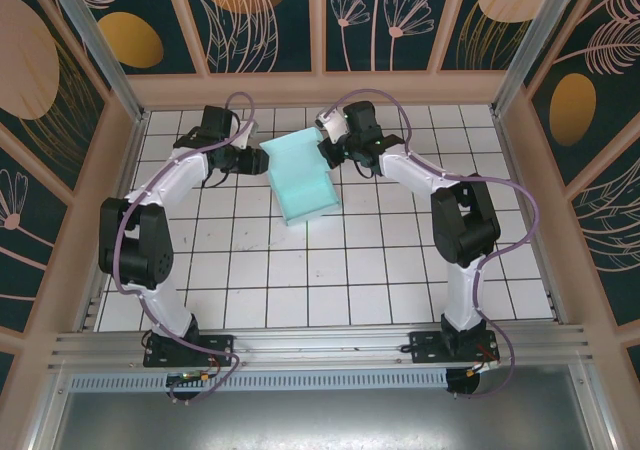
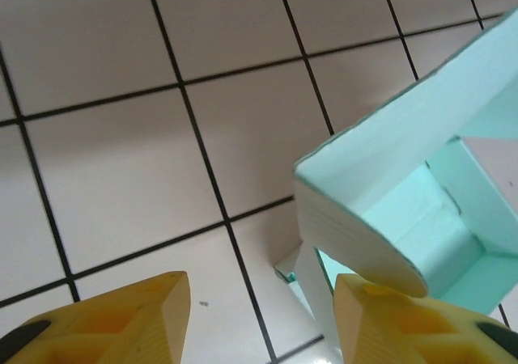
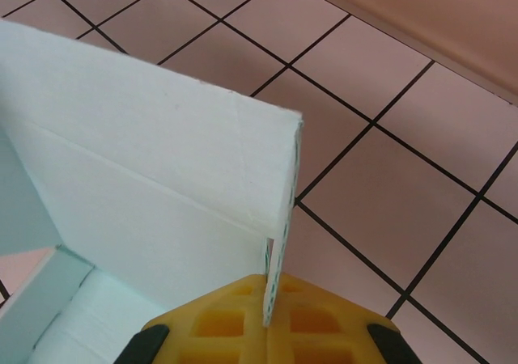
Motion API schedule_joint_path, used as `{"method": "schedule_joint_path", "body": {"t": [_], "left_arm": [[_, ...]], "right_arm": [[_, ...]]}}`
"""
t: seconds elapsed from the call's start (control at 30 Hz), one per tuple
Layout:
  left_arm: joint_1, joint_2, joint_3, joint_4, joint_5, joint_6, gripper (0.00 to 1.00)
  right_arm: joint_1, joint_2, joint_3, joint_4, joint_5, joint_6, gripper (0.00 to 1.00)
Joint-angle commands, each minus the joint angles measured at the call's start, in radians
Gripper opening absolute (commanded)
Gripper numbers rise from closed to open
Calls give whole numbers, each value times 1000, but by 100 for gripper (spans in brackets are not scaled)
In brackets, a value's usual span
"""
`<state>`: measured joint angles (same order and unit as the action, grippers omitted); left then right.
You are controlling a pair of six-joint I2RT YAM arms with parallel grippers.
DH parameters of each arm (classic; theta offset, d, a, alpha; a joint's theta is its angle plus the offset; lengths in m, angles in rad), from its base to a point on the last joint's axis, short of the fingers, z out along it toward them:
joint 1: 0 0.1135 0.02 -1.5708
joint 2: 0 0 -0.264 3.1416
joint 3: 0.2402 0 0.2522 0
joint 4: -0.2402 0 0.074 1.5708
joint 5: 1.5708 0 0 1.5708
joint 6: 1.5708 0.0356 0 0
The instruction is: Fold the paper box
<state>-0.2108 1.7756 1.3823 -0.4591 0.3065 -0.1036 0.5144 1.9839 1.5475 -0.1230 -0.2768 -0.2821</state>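
R gripper (image 3: 271, 319) clamped on paper box (image 3: 146, 178) edge; L gripper (image 2: 259, 323) apart, box beside.

Matt paper box (image 1: 302, 180), smooth tiles (image 1: 300, 270)

Box (image 1: 300, 182) between left tool (image 1: 257, 160), right tool (image 1: 326, 153)

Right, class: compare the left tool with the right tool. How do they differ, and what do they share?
The left tool stands open; the right tool is shut. The right tool pinches a thin edge of the box; the left tool grips nothing, with a box flap just above one finger. From above, the left tool sits at the box's left side and the right tool at its right side. Both have yellow fingers and both are close to the box.
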Motion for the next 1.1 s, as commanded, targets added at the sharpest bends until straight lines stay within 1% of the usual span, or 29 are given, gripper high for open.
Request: {"method": "schedule_joint_path", "body": {"t": [0.0, 0.1, 0.17, 0.23, 0.3, 0.37, 0.4, 0.43, 0.47, 0.5, 0.57, 0.73, 0.9, 1.07], "left_arm": [[-8, -104, -45, 116, -27, -42, 54], [-8, -99, -46, 116, 61, -25, 57], [-8, -43, -28, 75, 100, -12, 55], [-8, 11, -16, 28, 120, 2, 48], [-8, 42, -21, -3, 117, 17, 44], [-7, 45, -33, -10, 100, 28, 43], [-8, 42, -34, -12, 92, 31, 40], [-7, 42, -30, -19, 91, 38, 33], [-8, 43, -22, -28, 95, 43, 29], [-8, 39, -19, -29, 101, 44, 28], [-7, 33, -14, -30, 108, 48, 24], [-8, 17, -11, -33, 108, 44, 23], [-8, -10, -7, -30, 89, 31, 29], [-8, -31, 10, -33, 61, 26, 30]], "right_arm": [[17, -18, -10, 13, 2, -2, 0], [16, -16, -8, 16, 2, 0, 0], [16, -12, -4, 19, -1, 4, 0], [16, -7, 7, 12, -4, 5, 0], [16, -4, 13, 4, -3, 6, 0], [16, -5, 11, 4, 2, 1, 0], [16, -8, 11, 3, 4, -2, 0], [16, -7, 11, 3, 8, -3, 0], [15, -5, 13, 5, 12, -4, 0], [15, -5, 15, 3, 13, -5, 0], [15, -1, 22, 1, 14, -6, 0], [16, 0, 30, -2, 12, -1, 0], [20, -2, 27, -8, 10, -3, 0], [22, -8, 19, -3, 11, -4, 0]]}}
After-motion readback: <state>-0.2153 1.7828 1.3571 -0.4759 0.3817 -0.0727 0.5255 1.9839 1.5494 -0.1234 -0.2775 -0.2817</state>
